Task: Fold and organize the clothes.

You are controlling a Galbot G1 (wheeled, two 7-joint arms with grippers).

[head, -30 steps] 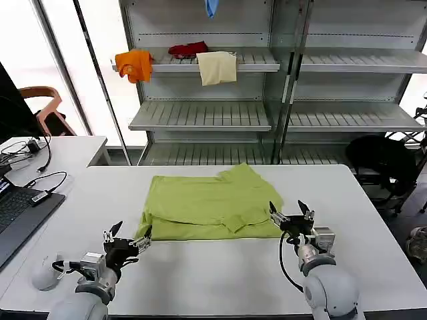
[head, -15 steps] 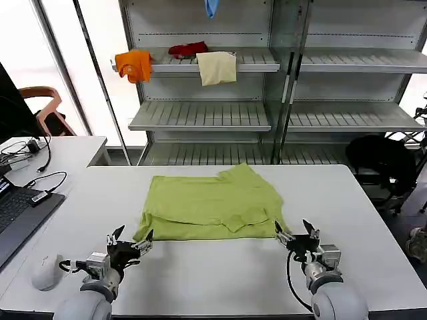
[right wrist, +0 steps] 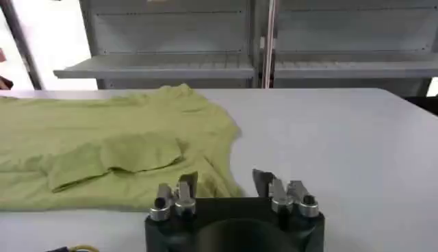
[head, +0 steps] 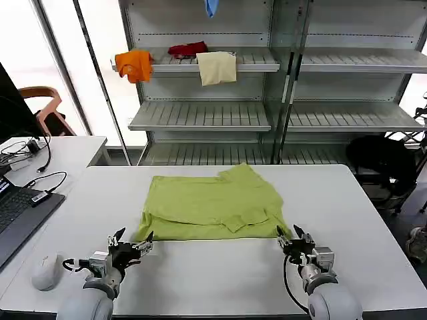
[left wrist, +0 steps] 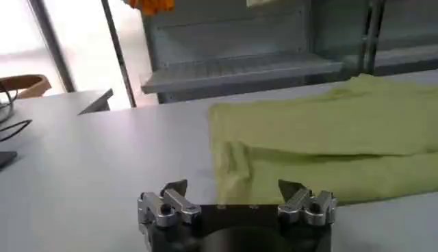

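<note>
The white surface (head: 200,273) is seen w/ a lime-green T-shirt (head: 210,203) laid flat on its middle, partly folded: sleeves turned inward, a folded band running along the near hem. Beyond the surface a grey shelf unit (head: 200,113) is seen, w/ an orange garment (head: 133,65), a red one (head: 187,49) and a cream one (head: 217,67) hung over its upper shelf, and a blue cloth (head: 211,7) above them. A laptop (head: 17,217) is seen on a side desk and a mouse on the white surface, well apart from the left gripper's fingers, on their outer side.

The left gripper (head: 130,244) is held low over the surface just short of the shirt's near-left corner; its fingers are spread apart, nothing between them. In the left wrist view the gripper (left wrist: 234,195) is seen w/ the shirt's (left wrist: 328,144) folded corner just beyond and between the finger tips (left wrist: 291,190), not touched as far as can be told.

The right gripper (head: 295,235) is held low at the shirt's near-right corner, fingers also parted and empty. In the right wrist view the gripper (right wrist: 226,183) is seen w/ the hem corner of the shirt (right wrist: 109,147) lying just ahead of one finger (right wrist: 187,185); bare surface (right wrist: 342,137) is seen ahead of the other. Contact w/ the cloth cannot be told.
</note>
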